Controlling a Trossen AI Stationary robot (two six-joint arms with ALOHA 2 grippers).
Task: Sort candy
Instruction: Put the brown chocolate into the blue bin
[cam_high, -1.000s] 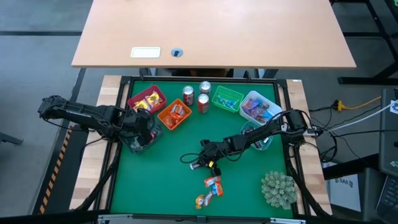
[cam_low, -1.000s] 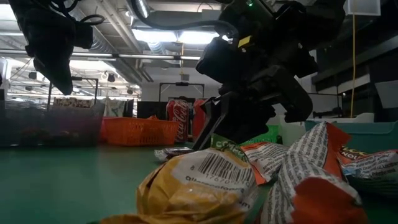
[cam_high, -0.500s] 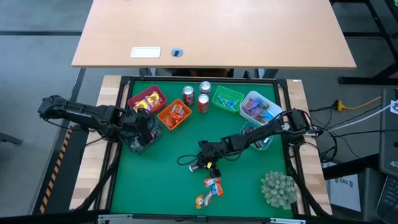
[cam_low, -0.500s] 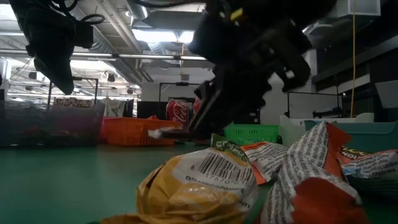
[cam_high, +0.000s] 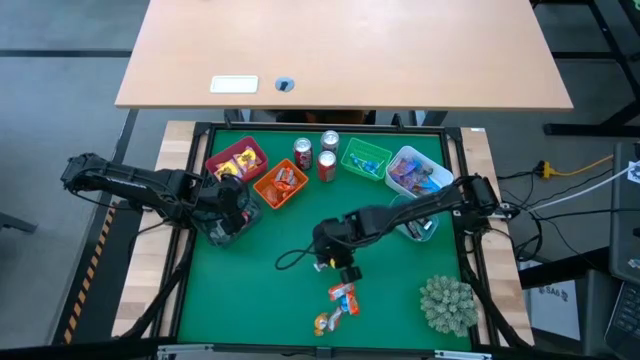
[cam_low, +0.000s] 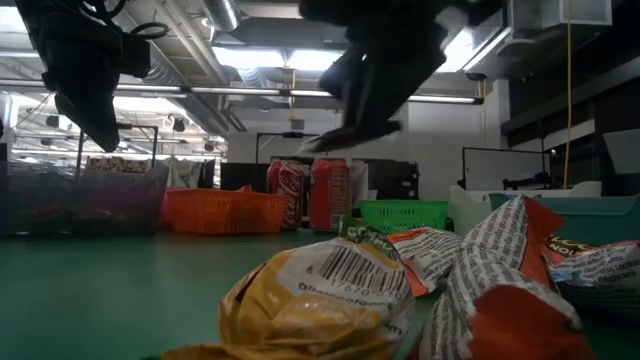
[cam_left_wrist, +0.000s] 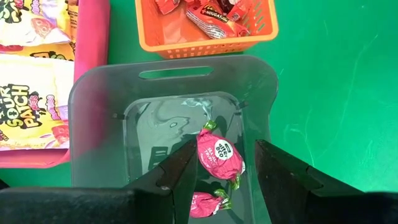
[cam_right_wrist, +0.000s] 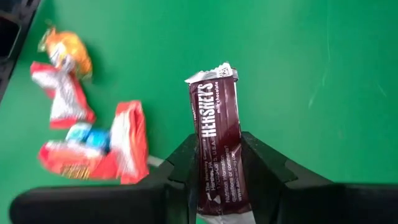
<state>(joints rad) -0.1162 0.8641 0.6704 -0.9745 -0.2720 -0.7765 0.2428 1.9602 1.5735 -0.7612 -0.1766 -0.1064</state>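
Note:
My right gripper (cam_right_wrist: 217, 146) is shut on a brown Hershey's bar (cam_right_wrist: 214, 118) above the middle of the green mat (cam_high: 250, 300). On the mat near the front edge lie loose candy pieces: an orange-yellow one (cam_high: 322, 323) and red-and-white ones (cam_high: 343, 297). My left gripper (cam_left_wrist: 221, 168) hangs open over a grey see-through bin (cam_left_wrist: 99, 124) at the mat's left. Two pink wrapped sweets (cam_left_wrist: 219, 155) lie on the bin's floor below and between its fingers. My right gripper pinches the Hershey's bar between its two fingers by the two long edges of its near half (cam_right_wrist: 217, 168). The fingers slant steeply down and lie along the bar. The bar's far end (cam_right_wrist: 211, 74) sticks out past the fingertips, and the bar is lifted clear of the mat.
Along the far edge stand a pink bin of yellow packets (cam_high: 236, 160), an orange basket (cam_high: 280, 183), red soda cans (cam_high: 303, 152), a green basket (cam_high: 365, 160) and a clear bin (cam_high: 415, 172). A spiky plant ball (cam_high: 447, 303) sits at the near right corner.
My right gripper has risen from the mat with the bar, which is now lifted clear. It stays shut on the bar. The loose candy near the front edge has stayed where it was.

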